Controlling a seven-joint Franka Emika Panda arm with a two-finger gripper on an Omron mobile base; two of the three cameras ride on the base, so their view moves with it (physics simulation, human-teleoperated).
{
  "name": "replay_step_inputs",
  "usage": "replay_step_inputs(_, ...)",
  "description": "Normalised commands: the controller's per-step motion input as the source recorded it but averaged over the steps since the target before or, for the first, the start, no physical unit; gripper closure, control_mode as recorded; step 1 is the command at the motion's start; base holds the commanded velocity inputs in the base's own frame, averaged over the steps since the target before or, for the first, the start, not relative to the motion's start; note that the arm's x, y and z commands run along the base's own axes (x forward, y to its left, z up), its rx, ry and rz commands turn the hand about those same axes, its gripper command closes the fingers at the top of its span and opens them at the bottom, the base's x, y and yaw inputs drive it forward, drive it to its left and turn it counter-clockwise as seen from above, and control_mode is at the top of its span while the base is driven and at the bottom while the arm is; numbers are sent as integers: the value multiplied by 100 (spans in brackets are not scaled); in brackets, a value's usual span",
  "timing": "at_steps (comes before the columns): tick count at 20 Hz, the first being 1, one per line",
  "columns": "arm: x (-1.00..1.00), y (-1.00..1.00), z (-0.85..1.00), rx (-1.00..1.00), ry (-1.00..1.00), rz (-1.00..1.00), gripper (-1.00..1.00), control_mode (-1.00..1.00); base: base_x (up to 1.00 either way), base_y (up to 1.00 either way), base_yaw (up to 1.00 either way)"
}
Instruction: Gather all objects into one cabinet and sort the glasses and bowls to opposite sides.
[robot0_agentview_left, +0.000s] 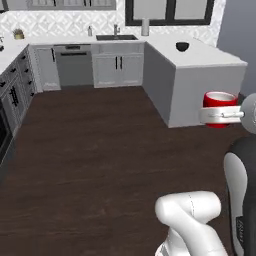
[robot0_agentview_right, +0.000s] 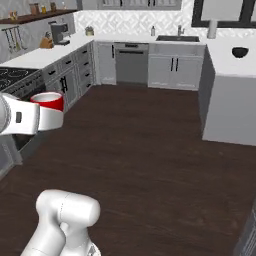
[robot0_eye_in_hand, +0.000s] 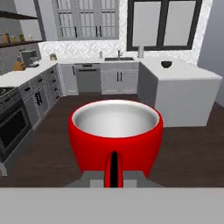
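My gripper (robot0_eye_in_hand: 113, 171) is shut on a red cup (robot0_eye_in_hand: 116, 135) with a pale inside, held upright over the dark wood floor. The same red cup (robot0_agentview_left: 220, 101) hangs at the right edge of the left base view, with the gripper (robot0_agentview_left: 220, 115) clamped around its lower part. In the right base view the red cup (robot0_agentview_right: 50, 106) and gripper (robot0_agentview_right: 47, 119) sit at the far left. A small dark bowl (robot0_agentview_left: 182, 46) (robot0_agentview_right: 240, 51) (robot0_eye_in_hand: 166, 64) rests on the white peninsula counter, well away from the hand. Cabinets are in view.
The white peninsula counter (robot0_agentview_left: 200, 62) juts out at the right. A sink (robot0_agentview_left: 116, 37) and dishwasher (robot0_agentview_left: 74, 65) line the back wall. A stove (robot0_agentview_right: 12, 77) and base cabinets run along the left. Wide dark floor (robot0_agentview_left: 100, 150) lies between.
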Motion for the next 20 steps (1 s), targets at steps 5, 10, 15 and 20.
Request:
replay_step_inputs(5,0,0,0,0,0,0,100,100,-50,5,93)
replay_step_inputs(10,0,0,0,0,0,0,100,100,-44,0,92)
replay_step_inputs(15,0,0,0,0,0,0,100,100,-60,0,84)
replay_step_inputs(20,0,0,0,0,0,0,100,100,-36,16,72)
